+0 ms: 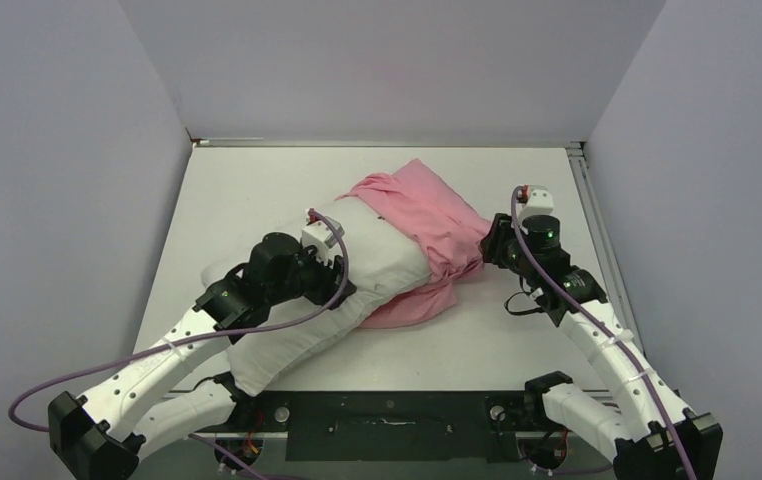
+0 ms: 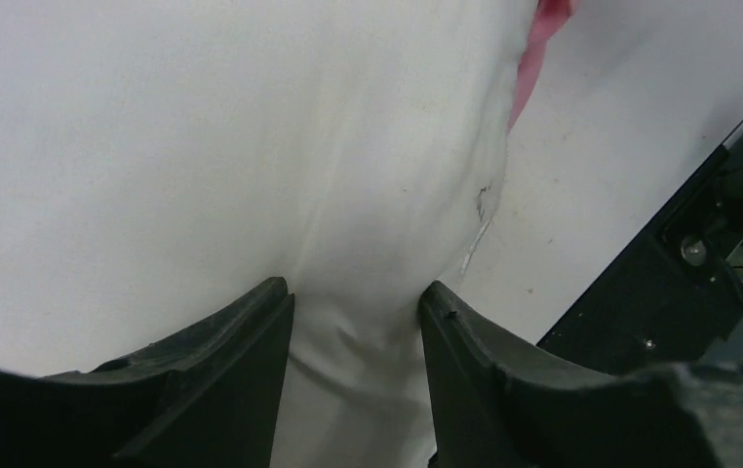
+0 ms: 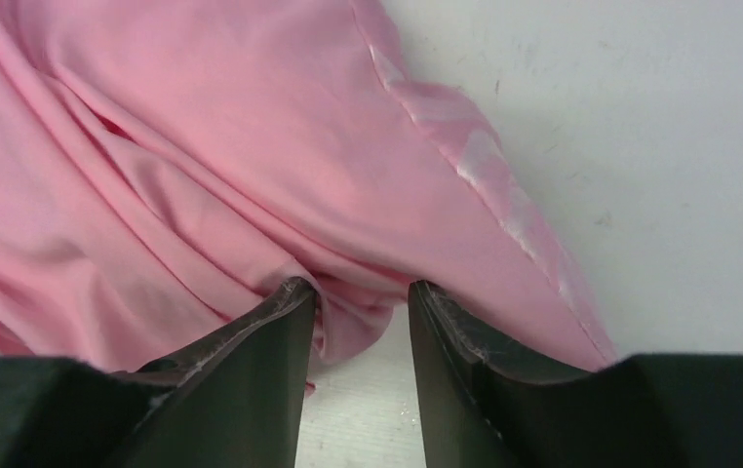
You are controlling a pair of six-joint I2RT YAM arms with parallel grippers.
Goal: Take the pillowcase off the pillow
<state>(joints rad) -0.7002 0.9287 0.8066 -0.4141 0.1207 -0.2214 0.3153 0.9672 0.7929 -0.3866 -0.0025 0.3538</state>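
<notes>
The far end of the pillow is hidden inside the pillowcase, which still covers about the far third. The rest lies bare and white, running diagonally across the tabletop toward the near left. The left arm crosses the pillow's middle and blocks part of it from above, and the pillow's near corner runs up to the arm bases.

From above, the fingertips of both arms are covered by their own wrists. In the left wrist view, the left end effector straddles a raised fold of white pillow cloth, which puckers between the two fingers. Only a sliver of pink shows at the top edge there.

In the right wrist view, the right end effector pinches bunched pink cloth at the pillowcase's loose right edge, well above the tabletop. How deep the cloth sits in that grip is hard to make out. A loose pink flap spills onto the tabletop under the pillow's right side.
</notes>
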